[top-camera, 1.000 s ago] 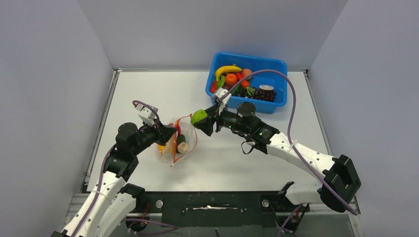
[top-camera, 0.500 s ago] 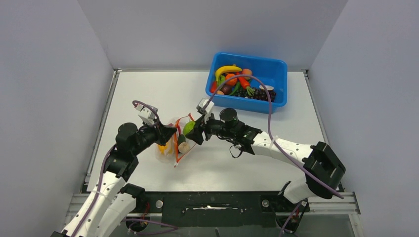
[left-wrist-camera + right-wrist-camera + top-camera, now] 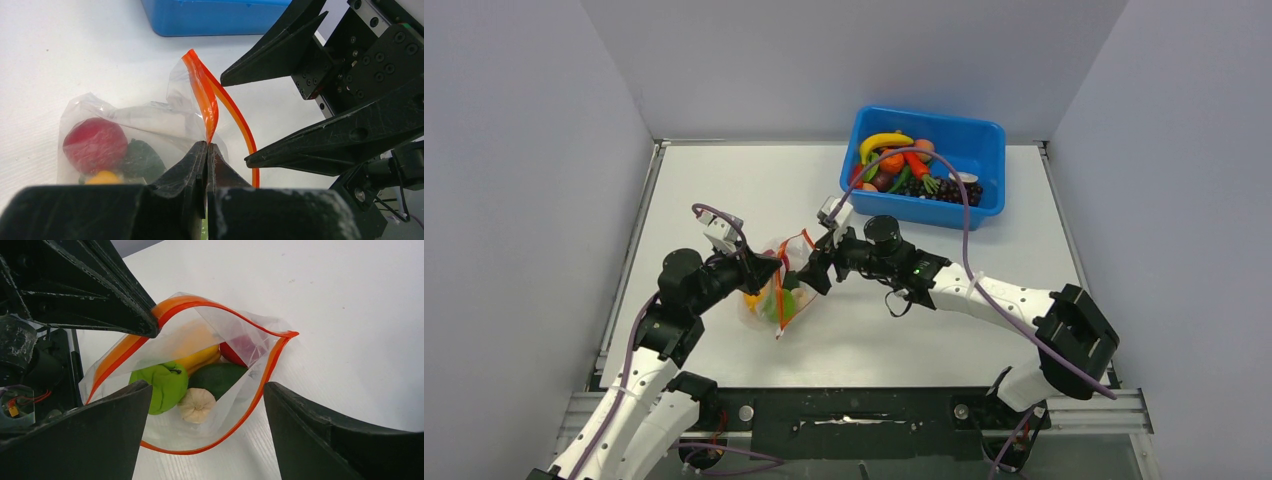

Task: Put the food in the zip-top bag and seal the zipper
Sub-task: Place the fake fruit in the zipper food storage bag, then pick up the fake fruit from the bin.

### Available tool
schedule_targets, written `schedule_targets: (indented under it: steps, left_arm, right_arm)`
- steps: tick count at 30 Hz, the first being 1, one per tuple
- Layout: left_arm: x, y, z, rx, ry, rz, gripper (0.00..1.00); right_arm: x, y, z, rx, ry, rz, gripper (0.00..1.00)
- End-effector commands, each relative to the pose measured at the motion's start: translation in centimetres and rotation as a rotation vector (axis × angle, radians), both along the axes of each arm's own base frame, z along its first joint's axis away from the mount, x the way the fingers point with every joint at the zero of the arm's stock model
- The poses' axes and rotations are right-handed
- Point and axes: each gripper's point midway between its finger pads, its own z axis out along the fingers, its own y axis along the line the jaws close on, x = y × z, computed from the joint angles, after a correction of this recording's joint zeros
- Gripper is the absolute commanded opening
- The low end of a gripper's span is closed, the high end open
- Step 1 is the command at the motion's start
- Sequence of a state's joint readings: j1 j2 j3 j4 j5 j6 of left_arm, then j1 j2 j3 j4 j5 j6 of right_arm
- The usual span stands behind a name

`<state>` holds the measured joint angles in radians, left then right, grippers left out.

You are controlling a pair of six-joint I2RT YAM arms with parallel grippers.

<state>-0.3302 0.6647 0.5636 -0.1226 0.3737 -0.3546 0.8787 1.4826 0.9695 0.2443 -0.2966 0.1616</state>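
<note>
I read the left fingers (image 3: 192,167) as fully closed, pinching one lip of the zip-top bag (image 3: 150,112) at its mouth edge, so that this lip stands lifted off the worktop (image 3: 724,190). The zipper (image 3: 200,80) rises from the pinch point as a folded orange-red strip, and its other side curves down toward the worktop. The bag lies on the left-centre of the worktop, between the two arms, with its mouth facing the right arm and held agape. The right fingers (image 3: 325,435) are spread wide and hold nothing. In the right wrist view they flank the open mouth, one on each side, just above it. I cannot tell whether either fingertip touches the plastic. Through the mouth I see the food inside the bag: a light green piece (image 3: 162,385), a yellow pepper (image 3: 200,357) behind it, a dark green piece (image 3: 222,377), a pale garlic-like bulb (image 3: 197,405) nearest the opening, and a red piece (image 3: 240,347) at the far side. The green piece, the dark green piece and the bulb lie touching one another. The zipper (image 3: 260,387) is unsealed all round the opening. A blue bin (image 3: 984,135) stands at the far right of the worktop, well apart from the bag, with more toy produce in it, including a banana (image 3: 884,140).
</note>
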Motion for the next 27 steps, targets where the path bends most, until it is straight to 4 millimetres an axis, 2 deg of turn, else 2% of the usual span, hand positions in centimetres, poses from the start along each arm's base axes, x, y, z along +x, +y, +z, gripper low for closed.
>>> schedule_targets:
  steps: [1, 7, 15, 20, 27]
  left_arm:
    - [0.3, 0.0, 1.7, -0.013, -0.067, -0.001, 0.00]
    - [0.2, 0.1, 1.7, -0.014, -0.071, -0.001, 0.00]
    - [0.2, 0.0, 1.7, -0.013, -0.070, -0.004, 0.00]
    - [0.2, 0.0, 1.8, -0.015, -0.071, -0.008, 0.00]
    - [0.1, -0.1, 1.8, -0.015, -0.071, -0.011, 0.00]
  right_arm:
    - [0.0, 0.6, 5.2, 0.097, -0.084, 0.010, 0.84]
    - [0.1, 0.4, 6.5, 0.102, -0.095, 0.003, 0.80]
    - [3.0, -1.9, 5.9, 0.023, -0.103, -0.118, 0.78]
    - [6.2, -4.9, 5.6, -0.003, -0.059, -0.247, 0.77]
    - [11.6, -10.3, 4.4, -0.074, -0.038, -0.435, 0.75]
